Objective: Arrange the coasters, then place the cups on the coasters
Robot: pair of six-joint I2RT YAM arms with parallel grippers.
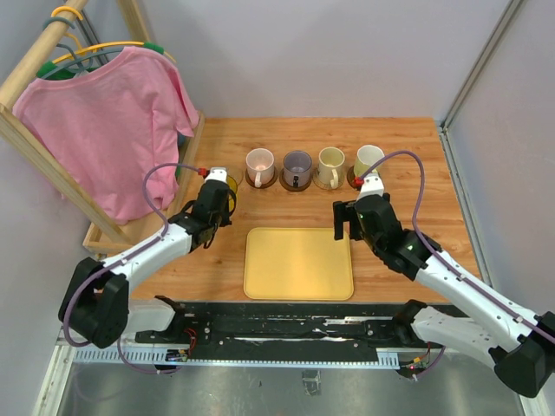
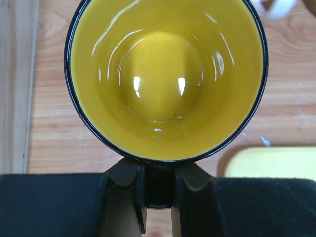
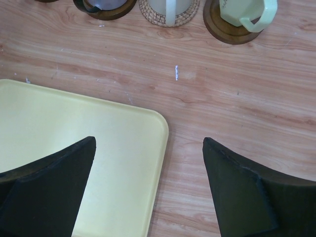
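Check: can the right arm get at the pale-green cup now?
Probably yes. The right gripper is open and empty, and only bare table lies between it and the pale-green cup on its coaster.

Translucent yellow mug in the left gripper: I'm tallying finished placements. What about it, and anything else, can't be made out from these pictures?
Any coaster under the translucent yellow mug: left wrist view, the mug fills the upper middle of the frame; top view, the left gripper and mug cover the spot.
Whether that mug rests on the wooden table: neither view tells.
Right wrist view: the purple-grey mug, cream mug and pale-green mug are cut by the top edge.
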